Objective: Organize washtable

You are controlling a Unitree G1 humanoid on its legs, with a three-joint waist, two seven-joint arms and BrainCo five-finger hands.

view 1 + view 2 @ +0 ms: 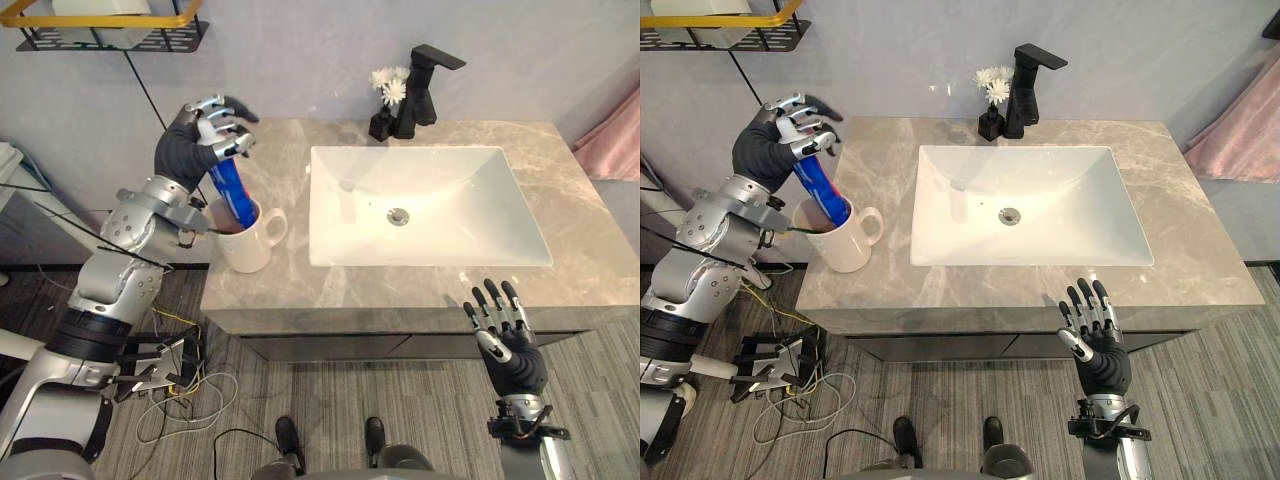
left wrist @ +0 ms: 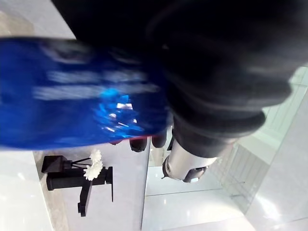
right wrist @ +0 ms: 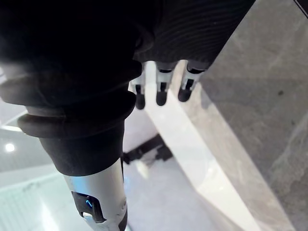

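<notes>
A blue toothpaste tube (image 1: 232,190) stands tilted in a white mug (image 1: 252,243) at the left end of the grey marble countertop (image 1: 598,262). My left hand (image 1: 200,138) is over the mug with its fingers curled round the tube's upper end; in the left wrist view the blue tube (image 2: 72,91) lies right against the palm. My right hand (image 1: 507,345) hovers in front of the counter's front edge at the right, fingers straight and spread, holding nothing; its fingers (image 3: 161,91) also show in the right wrist view.
A white rectangular sink (image 1: 450,185) fills the counter's middle. Behind it stand a black faucet (image 1: 425,85) and a small black vase of white flowers (image 1: 389,90). A black wire shelf with a yellow rim (image 1: 110,30) hangs on the wall upper left. Pink cloth (image 1: 612,140) hangs at the right.
</notes>
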